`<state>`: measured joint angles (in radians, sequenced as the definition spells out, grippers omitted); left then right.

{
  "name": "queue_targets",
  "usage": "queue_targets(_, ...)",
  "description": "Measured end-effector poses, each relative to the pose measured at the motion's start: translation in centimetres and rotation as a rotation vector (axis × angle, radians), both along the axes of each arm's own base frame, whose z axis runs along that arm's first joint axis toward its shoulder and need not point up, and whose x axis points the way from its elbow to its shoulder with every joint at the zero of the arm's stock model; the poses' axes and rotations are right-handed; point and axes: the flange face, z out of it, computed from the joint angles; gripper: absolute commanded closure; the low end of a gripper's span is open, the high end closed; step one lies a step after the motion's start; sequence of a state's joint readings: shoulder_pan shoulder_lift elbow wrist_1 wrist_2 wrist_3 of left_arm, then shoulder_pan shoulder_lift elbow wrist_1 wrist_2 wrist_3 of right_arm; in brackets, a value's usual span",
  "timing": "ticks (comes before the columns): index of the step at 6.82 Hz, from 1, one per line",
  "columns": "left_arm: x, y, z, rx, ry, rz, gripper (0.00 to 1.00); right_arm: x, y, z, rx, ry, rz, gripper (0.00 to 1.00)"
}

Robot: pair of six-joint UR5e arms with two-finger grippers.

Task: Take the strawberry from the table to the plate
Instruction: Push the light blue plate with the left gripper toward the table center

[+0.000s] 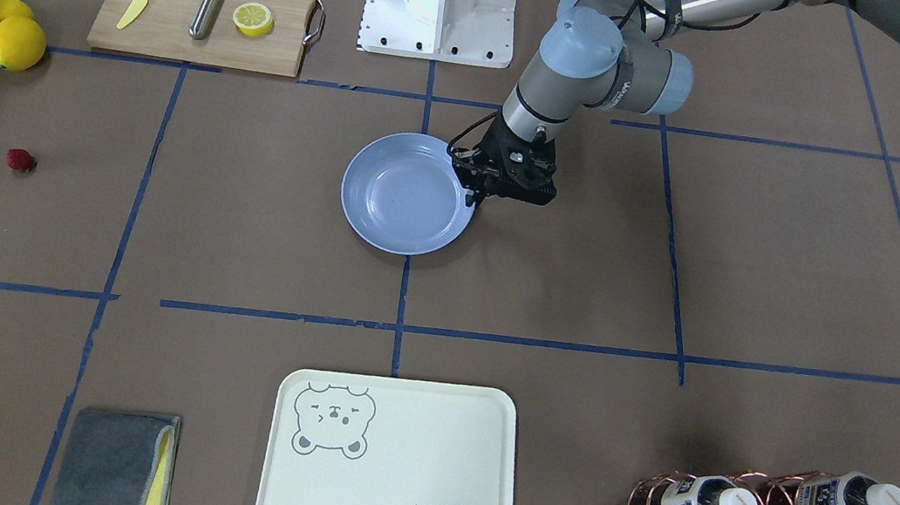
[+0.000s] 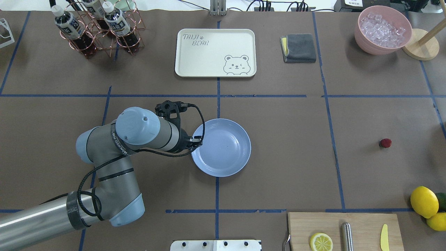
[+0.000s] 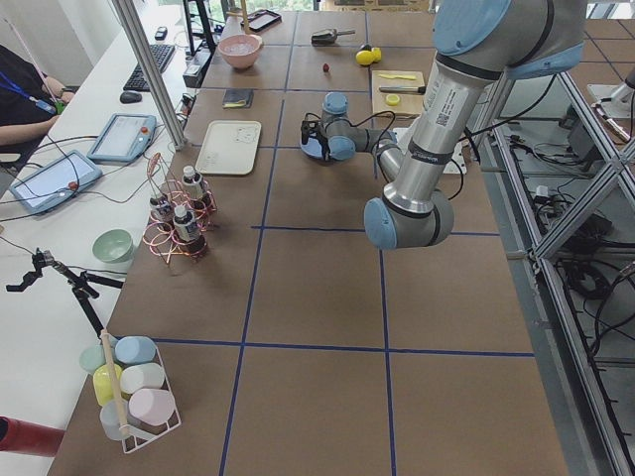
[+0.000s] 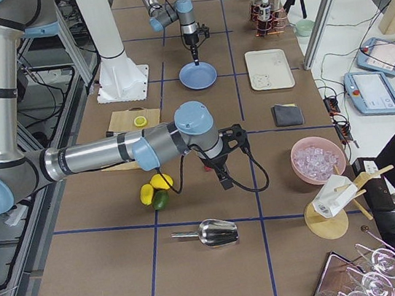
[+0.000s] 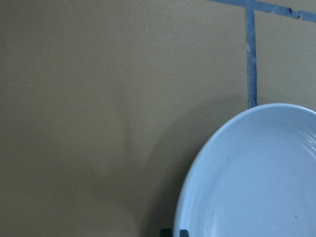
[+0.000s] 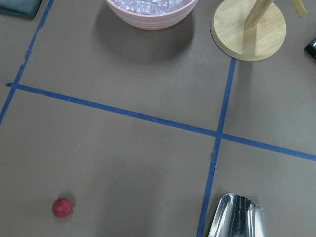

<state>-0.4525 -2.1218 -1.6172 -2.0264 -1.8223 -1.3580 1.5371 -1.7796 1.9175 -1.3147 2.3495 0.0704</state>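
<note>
You see strawberry (image 2: 385, 143) lying on table (image 2: 296, 157), well apart from plate (image 2: 226, 153). Left gripper (image 2: 197, 141) sits at plate rim, right gripper (image 4: 224, 181) near lemons (image 4: 159, 180). The left pincer is nearly closed on the rim, but you can't tell whether the right one is open or closed.

"TAIJI BEAR" printed on the cream tray (image 2: 209, 52), bottle labels (image 2: 69, 25) too small to read

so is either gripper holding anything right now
The left gripper is holding the plate rim; right gripper cannot be told. The strawberry lies free.
</note>
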Motion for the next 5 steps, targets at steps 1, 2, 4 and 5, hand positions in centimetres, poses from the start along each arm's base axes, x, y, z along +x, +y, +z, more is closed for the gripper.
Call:
queue_targets(1,0.0,0.0,0.2,-0.001,-0.002,-0.001,0.26,0.0,0.0,0.0,0.0,0.0,0.0,0.0)
queue_targets(2,-0.1,-0.1,0.2,0.002,-0.003,0.0,0.0,0.0,0.0,0.0,-0.003,-0.001,0.0,0.0)
queue_targets(4,-2.0,-1.4,0.4,0.044,-0.01,-0.002,0.0,0.0,0.0,0.0,-0.003,-0.001,0.001,0.0)
queue_targets(5,-5.8,-3.3,1.3,0.11,-0.04,0.022,0.0,0.0,-0.1,-0.1,0.001,-0.001,0.001,0.0)
